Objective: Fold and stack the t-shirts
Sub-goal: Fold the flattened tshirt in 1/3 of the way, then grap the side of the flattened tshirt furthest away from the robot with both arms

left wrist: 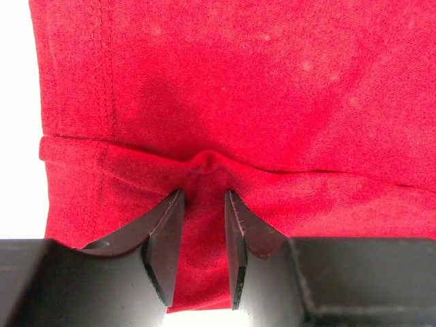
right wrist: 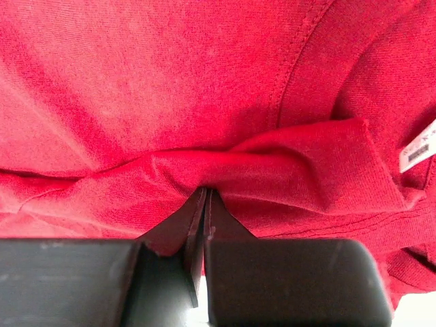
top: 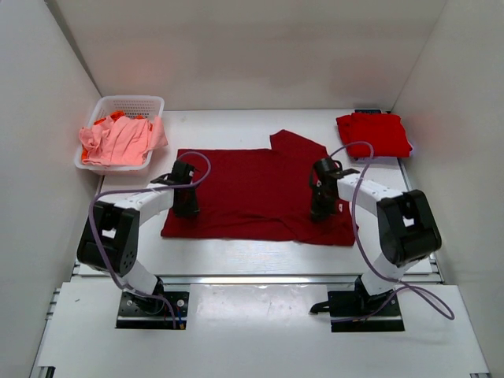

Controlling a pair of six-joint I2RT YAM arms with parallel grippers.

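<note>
Maroon t-shirt (top: 252, 185) lay spread flat mid-tabletop (top: 252, 256). L end effector (top: 187, 206) was part open at a raised ridge of cloth nr the shirt's L edge. R end effector (top: 321, 209) was pinched tight on a fold nr its R side. Folded red t-shirt (top: 372, 134) sat in far R corner. Pink t-shirts (top: 118, 142) were heaped in basket (top: 130, 100) at far L.

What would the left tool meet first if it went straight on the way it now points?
The maroon shirt: the left tool points down at it, with its fingers apart. The table probably lies right under that, though depth is unclear.
</note>
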